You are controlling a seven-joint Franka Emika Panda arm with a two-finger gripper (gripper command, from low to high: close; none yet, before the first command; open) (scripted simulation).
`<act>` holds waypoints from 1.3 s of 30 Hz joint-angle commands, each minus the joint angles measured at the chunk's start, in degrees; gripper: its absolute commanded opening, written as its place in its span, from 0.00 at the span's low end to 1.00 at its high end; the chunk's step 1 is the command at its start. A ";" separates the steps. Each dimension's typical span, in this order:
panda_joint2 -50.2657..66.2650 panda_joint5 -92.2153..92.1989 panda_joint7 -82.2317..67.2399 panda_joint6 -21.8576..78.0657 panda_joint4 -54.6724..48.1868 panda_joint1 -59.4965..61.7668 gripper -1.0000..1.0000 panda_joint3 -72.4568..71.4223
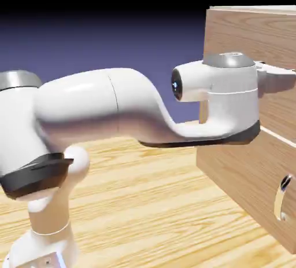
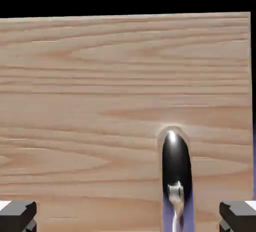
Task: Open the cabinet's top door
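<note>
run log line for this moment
gripper open | top door closed | handle between fingertips in hand view, not gripped

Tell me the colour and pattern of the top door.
Light brown with darker, mostly horizontal wood grain; the top door shows best in the hand view.

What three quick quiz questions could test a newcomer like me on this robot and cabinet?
1. True or false: the fingers are clamped on the upper door's handle.
2. Multiple choice: what covers the cabinet's front? A) Plain white paint B) Wood grain C) Clear glass
3. Fill in the blank: in the exterior view, the handle on the lower door is ______ in shape.

Key: 1. False, the fingers stand wide apart with the handle between them in the picture, not gripped. 2. B. 3. Curved.
</note>
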State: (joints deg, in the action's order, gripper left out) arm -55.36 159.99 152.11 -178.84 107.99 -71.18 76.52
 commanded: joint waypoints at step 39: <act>4.77 -11.30 9.19 23.49 35.04 42.34 0.00 -30.44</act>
State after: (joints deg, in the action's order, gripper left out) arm -50.60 148.80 161.31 -155.41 143.00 -28.83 46.08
